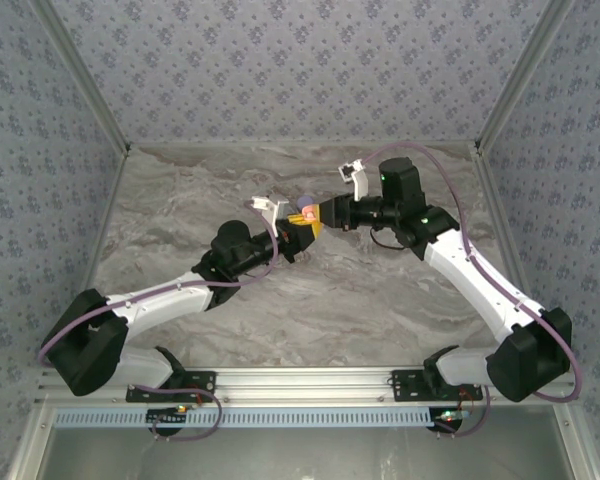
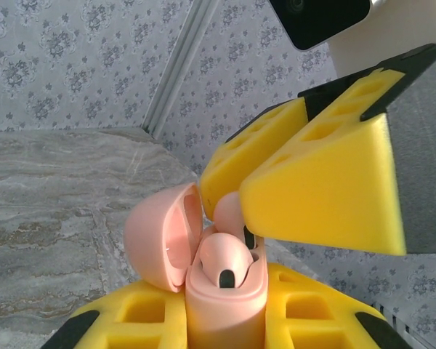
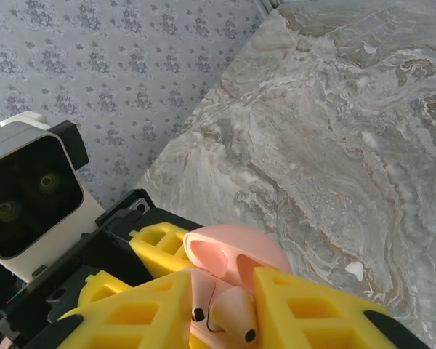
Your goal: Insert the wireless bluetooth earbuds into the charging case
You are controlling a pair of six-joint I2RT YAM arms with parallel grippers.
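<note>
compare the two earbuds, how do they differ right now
The seated earbud sits low in the charging case; the other earbud is higher, between the fingertips of the right gripper. The seated earbud shows only its top; the other earbud is mostly hidden by those yellow fingers. Both are pale pink.

Two arms meet over the marble table [image 1: 380, 300] — left gripper [image 1: 306, 226] and right gripper [image 1: 321, 212] nose to nose, a pink charging case [image 1: 301, 213] between.

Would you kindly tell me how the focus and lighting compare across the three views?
Top external: even soft light, faint shadows under the arms, everything sharp. Left wrist: charging case crisp, nearest yellow pad bright, slightly soft. Right wrist: marble table sharp, no glare.
</note>
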